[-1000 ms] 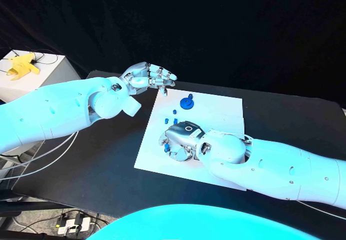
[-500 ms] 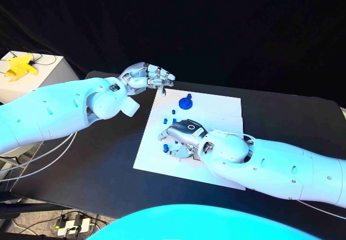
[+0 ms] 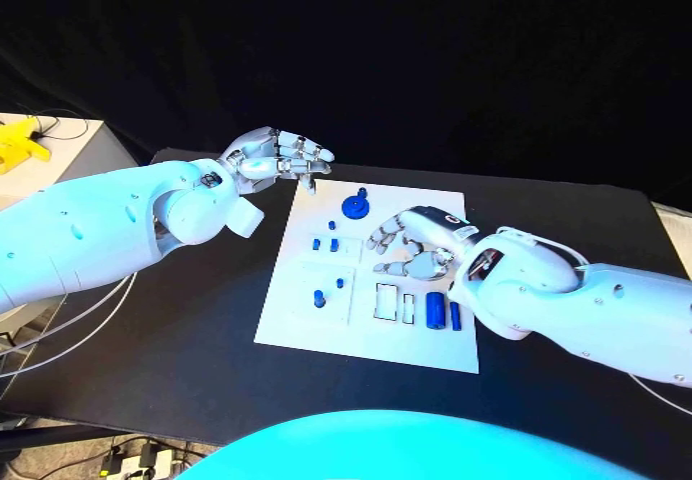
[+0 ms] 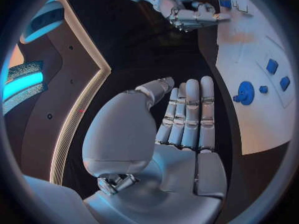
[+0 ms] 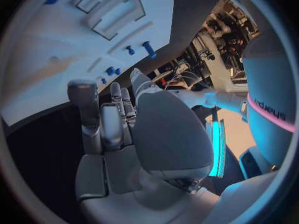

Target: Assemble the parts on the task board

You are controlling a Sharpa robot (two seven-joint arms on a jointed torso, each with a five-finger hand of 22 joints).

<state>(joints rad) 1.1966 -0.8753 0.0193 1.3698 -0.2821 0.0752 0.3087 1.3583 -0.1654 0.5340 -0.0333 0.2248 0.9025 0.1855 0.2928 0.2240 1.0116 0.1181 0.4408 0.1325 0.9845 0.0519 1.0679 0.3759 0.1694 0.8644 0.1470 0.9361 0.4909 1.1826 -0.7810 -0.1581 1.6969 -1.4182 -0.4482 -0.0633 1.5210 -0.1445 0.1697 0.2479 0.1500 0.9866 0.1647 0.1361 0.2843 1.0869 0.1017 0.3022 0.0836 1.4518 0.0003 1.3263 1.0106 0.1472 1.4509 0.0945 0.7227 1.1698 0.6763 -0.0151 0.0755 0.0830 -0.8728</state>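
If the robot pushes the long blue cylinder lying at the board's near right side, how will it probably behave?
The blue cylinder lies on its side on the flat white task board, so it would probably roll sideways. It looks small and rigid, likely light. Its smooth surface may slip when pinched.

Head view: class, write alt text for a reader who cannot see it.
A white board with small blue parts lies on a black table. The right hand hovers over its middle, holding nothing; the left hand is at its far corner.
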